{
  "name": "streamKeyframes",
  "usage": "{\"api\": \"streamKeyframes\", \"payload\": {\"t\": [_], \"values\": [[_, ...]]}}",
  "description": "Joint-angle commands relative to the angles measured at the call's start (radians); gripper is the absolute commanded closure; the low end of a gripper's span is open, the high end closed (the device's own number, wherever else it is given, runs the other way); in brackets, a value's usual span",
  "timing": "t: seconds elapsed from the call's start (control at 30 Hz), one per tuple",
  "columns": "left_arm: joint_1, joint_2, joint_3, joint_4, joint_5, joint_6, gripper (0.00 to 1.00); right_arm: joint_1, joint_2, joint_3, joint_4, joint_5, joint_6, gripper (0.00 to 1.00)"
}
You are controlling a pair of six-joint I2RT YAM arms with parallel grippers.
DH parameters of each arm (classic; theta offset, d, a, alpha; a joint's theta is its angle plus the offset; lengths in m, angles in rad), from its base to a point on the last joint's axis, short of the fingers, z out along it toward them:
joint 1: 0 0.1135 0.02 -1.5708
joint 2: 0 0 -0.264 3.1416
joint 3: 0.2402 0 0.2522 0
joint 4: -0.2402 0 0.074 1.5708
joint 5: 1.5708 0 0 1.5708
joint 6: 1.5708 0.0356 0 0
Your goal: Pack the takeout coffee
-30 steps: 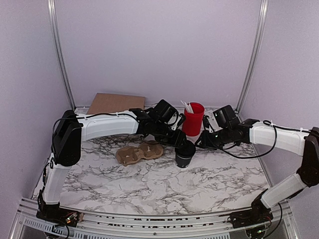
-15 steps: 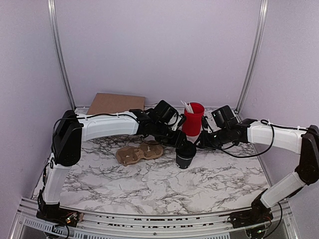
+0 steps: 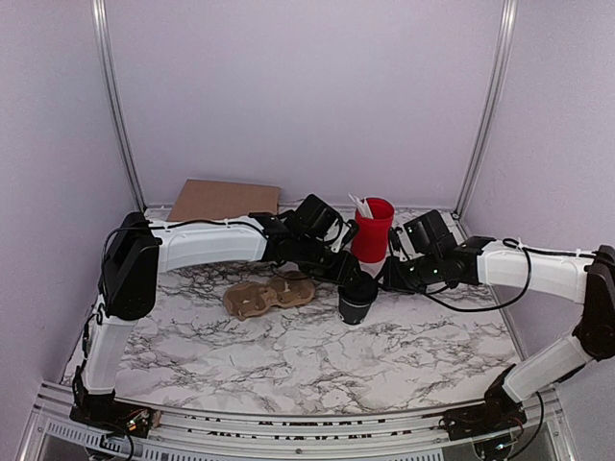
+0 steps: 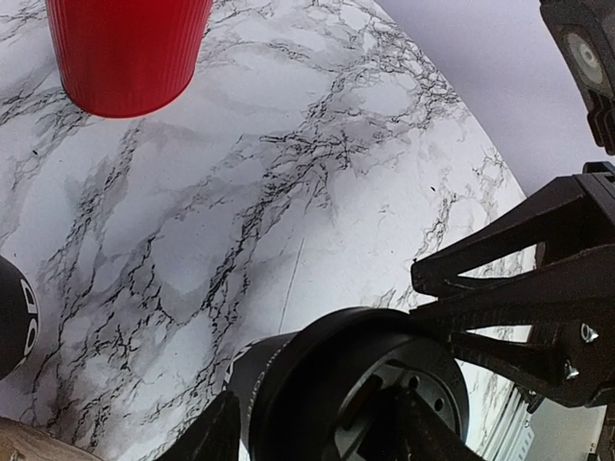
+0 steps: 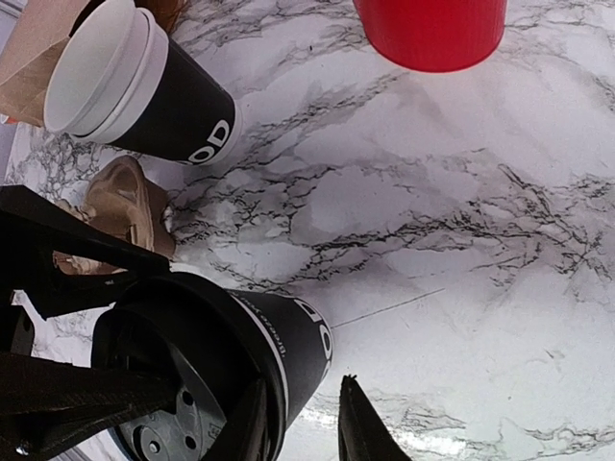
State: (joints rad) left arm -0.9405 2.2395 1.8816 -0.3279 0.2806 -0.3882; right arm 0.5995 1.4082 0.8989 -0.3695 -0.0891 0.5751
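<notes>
The takeout coffee (image 3: 356, 305) is a black cup with white lettering and a black lid, upright on the marble table. My left gripper (image 3: 354, 280) reaches over it from the left. Its fingers sit on either side of the lid (image 4: 327, 375), part open around the cup's top. My right gripper (image 3: 382, 280) comes in from the right. In the right wrist view its jaws stand a little apart astride the rim of the takeout coffee (image 5: 288, 336): one finger (image 5: 252, 423) lies over the lid, the other (image 5: 360, 427) stands clear of the wall.
A red cup of utensils (image 3: 373, 230) stands just behind the coffee. A brown pulp cup carrier (image 3: 267, 296) lies to its left. A stack of lidless black cups (image 5: 144, 86) lies beside the carrier. A brown paper bag (image 3: 224, 200) lies flat at the back left.
My right arm has barely moved, its gripper still at the cup's rim. The cup and my left arm have stayed in place.
</notes>
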Motion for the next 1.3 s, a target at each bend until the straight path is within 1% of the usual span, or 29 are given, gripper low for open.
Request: {"api": "streamKeyframes", "payload": {"t": [0.0,0.3,0.63,0.73,0.87,1.27], "values": [[-0.007,0.032,-0.042,-0.06,-0.025,0.026,0.45,0.03,0.006,-0.03,-0.152,0.013,0.028,0.75],[-0.005,0.009,-0.017,-0.052,-0.047,0.031,0.44,0.031,-0.039,0.053,-0.157,0.022,0.035,0.75],[0.002,-0.011,0.006,-0.052,-0.065,0.022,0.36,0.036,-0.076,0.04,-0.161,0.016,0.053,0.75],[0.007,-0.024,0.009,-0.052,-0.069,0.02,0.3,0.041,-0.078,0.036,-0.158,0.009,0.055,0.75],[0.014,-0.041,0.011,-0.052,-0.071,0.019,0.27,0.056,-0.073,0.026,-0.148,-0.002,0.065,0.75],[0.017,-0.072,0.003,-0.054,-0.058,0.013,0.25,0.108,-0.054,0.029,-0.121,-0.01,0.084,0.74]]}}
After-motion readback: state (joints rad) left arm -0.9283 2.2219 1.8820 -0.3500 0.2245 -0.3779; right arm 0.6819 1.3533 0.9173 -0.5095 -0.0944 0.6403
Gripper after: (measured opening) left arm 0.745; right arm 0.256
